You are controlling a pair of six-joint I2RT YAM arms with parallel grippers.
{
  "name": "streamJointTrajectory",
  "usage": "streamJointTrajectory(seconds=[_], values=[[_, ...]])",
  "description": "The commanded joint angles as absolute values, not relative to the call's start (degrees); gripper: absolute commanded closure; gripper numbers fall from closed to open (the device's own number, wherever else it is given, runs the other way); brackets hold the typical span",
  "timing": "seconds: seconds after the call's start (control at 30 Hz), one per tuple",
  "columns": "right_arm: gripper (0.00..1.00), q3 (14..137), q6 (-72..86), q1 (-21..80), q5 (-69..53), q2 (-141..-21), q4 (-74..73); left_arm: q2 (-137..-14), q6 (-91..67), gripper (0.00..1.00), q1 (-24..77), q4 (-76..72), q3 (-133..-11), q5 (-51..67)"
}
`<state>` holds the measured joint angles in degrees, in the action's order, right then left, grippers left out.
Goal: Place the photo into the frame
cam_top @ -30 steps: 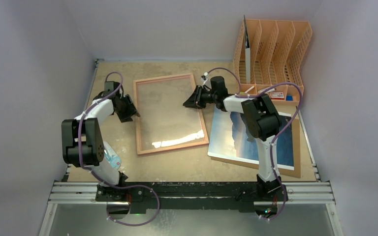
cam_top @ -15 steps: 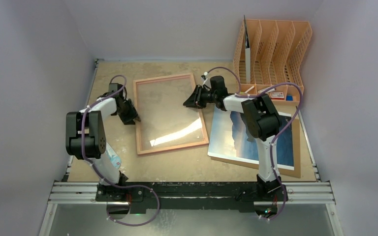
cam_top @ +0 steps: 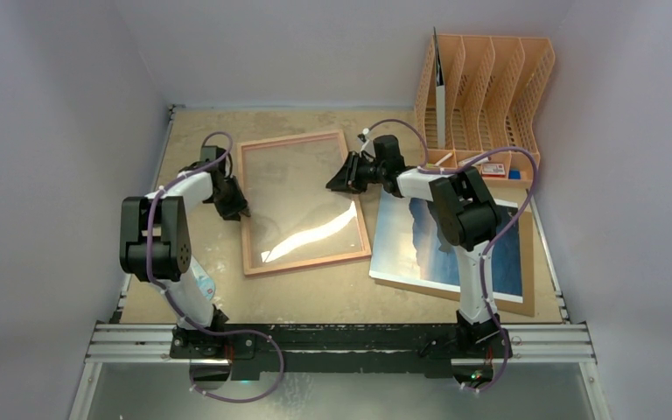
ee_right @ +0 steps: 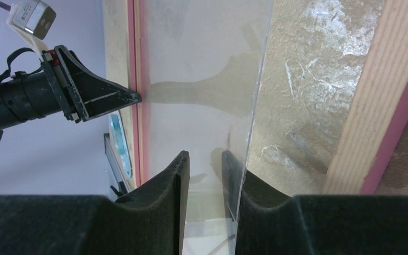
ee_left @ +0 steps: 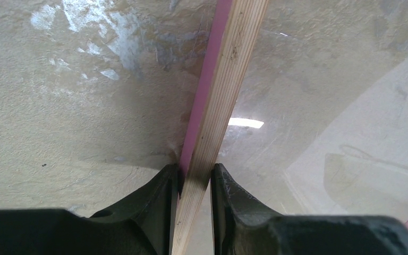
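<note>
Pale lavender walls [cam_top: 52, 131] close in on three sides of a tan, scuffed desk [cam_top: 315, 297], and a metal rail [cam_top: 341, 346] at its near edge carries both arm bases.

The frame [cam_top: 308, 260] lies back side up a little left of the desk's middle, turned slightly askew, and its clear pane [cam_top: 297, 188] catches a bright streak of light. To its right, just beside its near right corner, we see the photo [cam_top: 411, 249] lying face up, blue sea and dark cliffs showing. It rests on a brown backing sheet [cam_top: 528, 254] that juts out along the right side, and the right arm crosses above it. An orange file rack [cam_top: 490, 87] stands in the far right corner with a single upright sheet [cam_top: 438, 87] in its leftmost slot.

The left end effector [cam_top: 238, 208] sits at the frame's left rail. In its wrist view its fingers [ee_left: 164, 202] press on either side of the wooden rail, pink edge to the left, so the left end effector [ee_left: 195, 172] holds the frame.

The right end effector [cam_top: 332, 185] hovers at the right rail. In its wrist view the right end effector [ee_right: 204, 159] stands narrowly parted with nothing clamped across the gap. The pane's edge runs down to one fingertip, set apart from the right rail with bare desk between. We cannot tell whether it touches.
</note>
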<state>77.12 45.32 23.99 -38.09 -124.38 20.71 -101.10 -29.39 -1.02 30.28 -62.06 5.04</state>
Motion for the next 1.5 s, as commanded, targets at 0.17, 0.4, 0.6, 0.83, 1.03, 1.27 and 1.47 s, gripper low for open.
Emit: streamJointTrajectory(seconds=[0.17,0.4,0.6,0.83,1.03,1.27,1.47], values=[[0.56,78.6,41.4,24.0,-34.1,-117.1,15.8,-102.3,-28.9,0.83,-1.0,33.7,-64.2,-1.9],[0.53,76.9,38.9,21.7,-27.1,-113.1,11.5,-102.0,-28.5,0.82,-1.0,33.2,-64.2,0.3],[0.53,76.8,34.6,20.5,-14.9,-109.5,5.1,-101.5,-27.7,0.72,-1.0,32.8,-65.4,5.6],[0.47,75.8,29.6,20.8,-7.7,-108.1,4.9,-99.7,-27.3,0.51,-1.0,33.4,-67.2,9.0],[0.35,73.7,27.2,22.3,-7.8,-107.2,5.6,-98.1,-27.3,0.44,-1.0,33.8,-68.3,10.0],[0.29,68.4,26.3,23.9,-9.7,-105.6,5.9,-93.5,-27.7,0.41,-1.0,34.6,-66.8,8.4],[0.29,63.1,26.9,25.5,-12.3,-103.8,6.6,-89.8,-29.1,0.4,-1.0,33.1,-61.4,7.3]])
